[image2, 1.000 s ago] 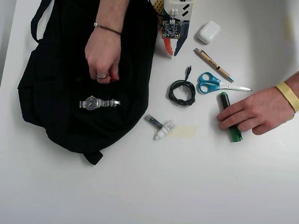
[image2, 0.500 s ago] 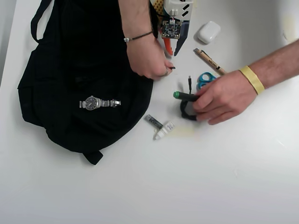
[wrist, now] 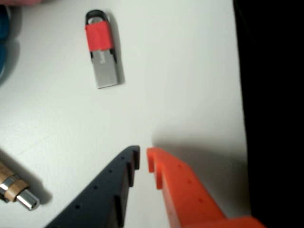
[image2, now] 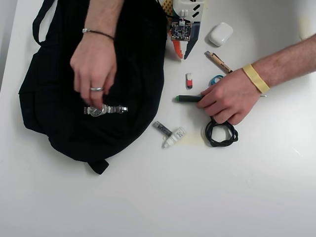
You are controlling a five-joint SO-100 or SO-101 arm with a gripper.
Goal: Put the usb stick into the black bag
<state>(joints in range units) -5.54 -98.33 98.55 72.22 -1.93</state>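
Scissors mostly hidden under hand w/ yellow band, usb stick newly on table beside black bag, gripper jaws nearly closed, empty.

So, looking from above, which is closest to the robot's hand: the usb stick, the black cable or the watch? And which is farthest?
1. The usb stick, just below the hand on the white table.
2. The black cable, coiled lower right, beside the person's fist.
3. The watch, far left on the black bag.

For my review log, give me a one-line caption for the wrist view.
Nearly closed jaws of the gripper hover over the white table, red usb stick ahead, black bag at right.
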